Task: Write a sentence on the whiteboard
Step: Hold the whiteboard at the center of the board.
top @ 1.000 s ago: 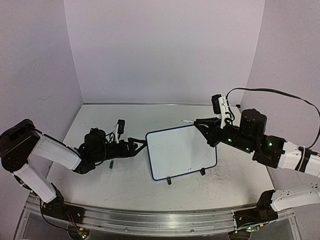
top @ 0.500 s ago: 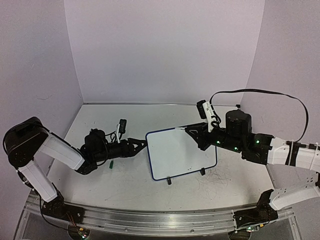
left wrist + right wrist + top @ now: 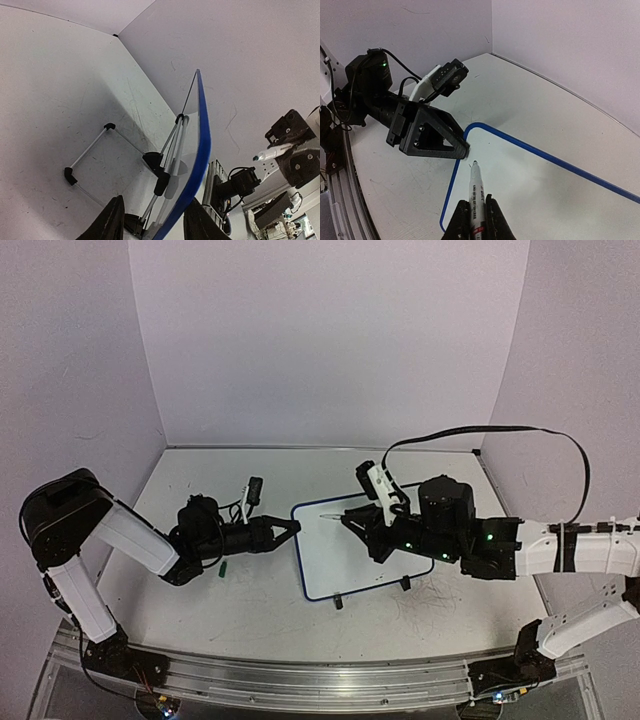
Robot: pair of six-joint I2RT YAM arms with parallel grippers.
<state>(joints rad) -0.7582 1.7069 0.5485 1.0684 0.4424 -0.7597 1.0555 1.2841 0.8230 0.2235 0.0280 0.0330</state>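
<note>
**Writing not yet begun.** The whiteboard (image 3: pixel 340 565) stood blank, with no sentence on it. Its left rim lay between the jaws of the left gripper (image 3: pixel 290 530); whether they pinched it could not be told. The right gripper (image 3: pixel 476 222) was clenched on a marker (image 3: pixel 476 187), whose tip was just ahead, over the board's corner. Contact was uncertain, and all lettering was left to do.
</note>
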